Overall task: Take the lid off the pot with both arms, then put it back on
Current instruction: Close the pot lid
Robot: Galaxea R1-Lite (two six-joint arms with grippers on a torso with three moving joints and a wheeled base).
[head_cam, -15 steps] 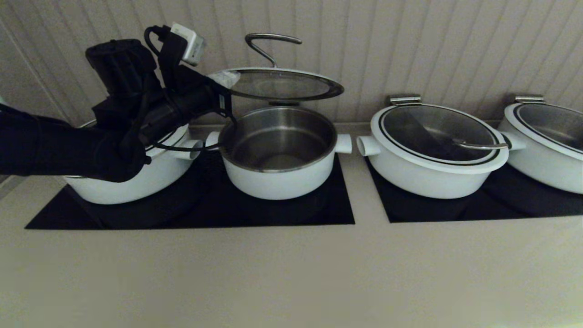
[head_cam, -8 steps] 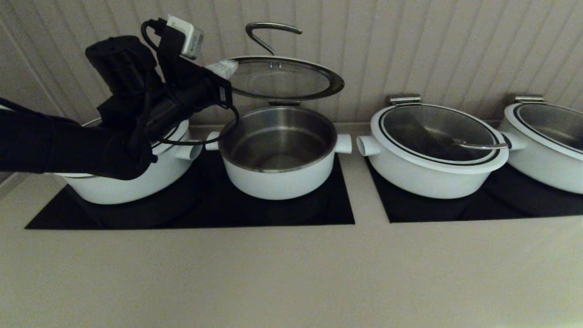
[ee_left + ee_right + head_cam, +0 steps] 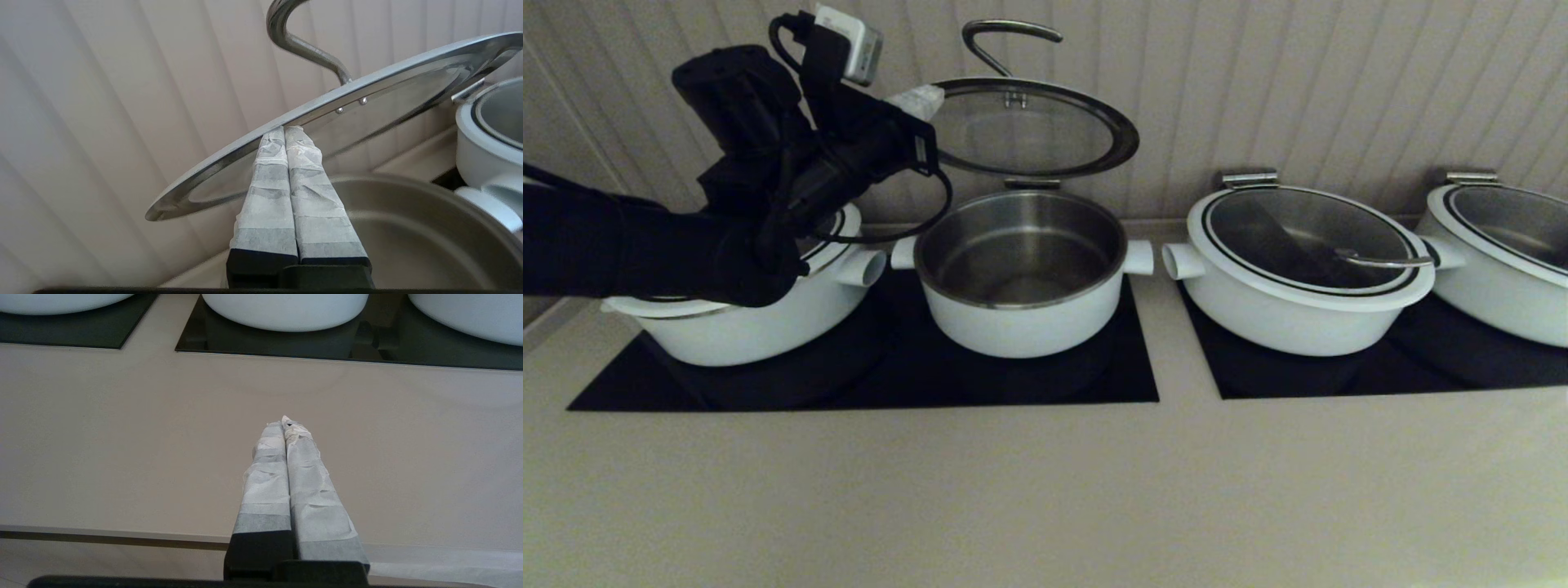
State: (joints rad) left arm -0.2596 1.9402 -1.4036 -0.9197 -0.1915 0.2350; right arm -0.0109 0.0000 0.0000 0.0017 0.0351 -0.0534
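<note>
The lid (image 3: 1029, 131), clear glass with a curved steel wire handle (image 3: 1005, 37), stands tilted open on its hinge at the pot's back rim. The pot is deep and white with a steel inside, stands uncovered on the black hob, and has a stub handle on each side. My left gripper (image 3: 923, 102) is shut and empty, its tips pushing the lid up from under its left rim. In the left wrist view the wrapped fingertips (image 3: 284, 130) press up under the lid's edge (image 3: 367, 94) above the pot's steel inside (image 3: 408, 228). My right gripper (image 3: 284, 422) is shut and empty, low over the counter's front; it is outside the head view.
A wider white pot (image 3: 752, 327) stands under my left arm on the same black hob (image 3: 866, 384). Two wider lidded pots (image 3: 1298, 269) (image 3: 1503, 253) stand to the right on a second hob. A ribbed wall (image 3: 1298, 82) is close behind. Beige counter (image 3: 1045, 490) lies in front.
My left arm has risen and pushed the lid further open on its hinge. The lid has tilted more, so more of its glass shows. The pot has not moved.
</note>
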